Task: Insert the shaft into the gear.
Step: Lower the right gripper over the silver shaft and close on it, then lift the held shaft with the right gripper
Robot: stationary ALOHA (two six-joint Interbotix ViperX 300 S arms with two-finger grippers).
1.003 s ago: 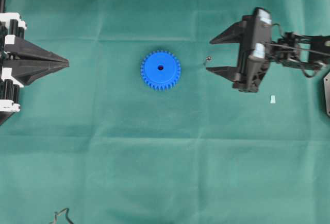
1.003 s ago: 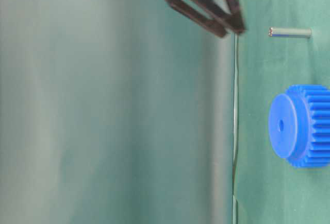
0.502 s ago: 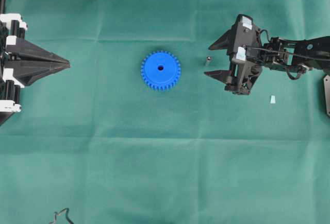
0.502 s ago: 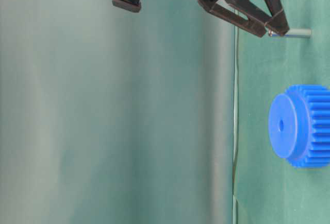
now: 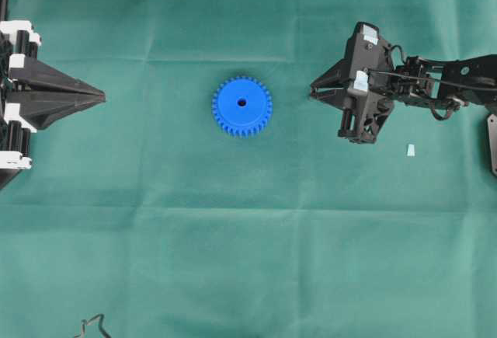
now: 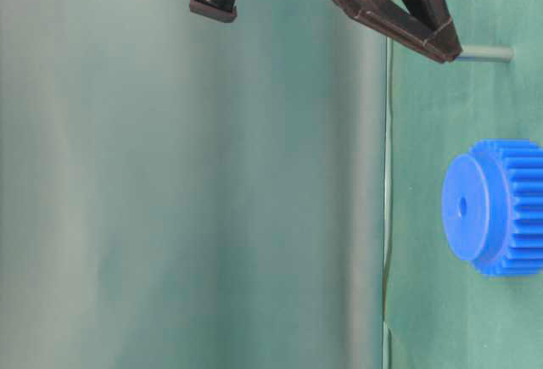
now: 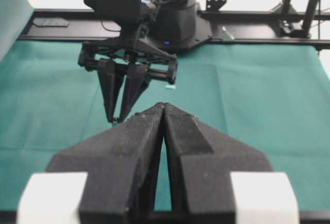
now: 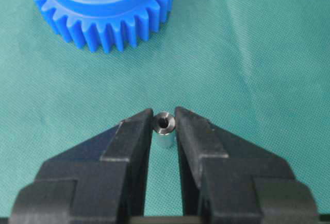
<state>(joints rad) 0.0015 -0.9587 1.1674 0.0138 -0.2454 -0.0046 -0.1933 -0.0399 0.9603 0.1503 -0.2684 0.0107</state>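
since the earlier frame, right gripper (image 5: 314,92) jaws have drawn together from a wide spread; arm position roughly unchanged. item: right gripper, centre right of the overhead frame, fingers now clamped on the shaft (image 8: 164,130), one pad on each side, seen bottom centre of the right wrist frame. item: shaft, short silvery pin with a hollow end, standing upright on the cloth (image 5: 233,221) between the fingertips; in the table-level frame its lower part (image 6: 488,53) shows at upper right, resting on the cloth. item: gear (image 5: 241,106), blue, toothed, centre hole, lying flat at mid-frame of the overhead view, well apart from the shaft. item: left gripper (image 5: 99,96), left edge of the overhead frame, jaws pressed together, holding nothing. item: pale scrap (image 5: 409,149), right of frame, on cloth.
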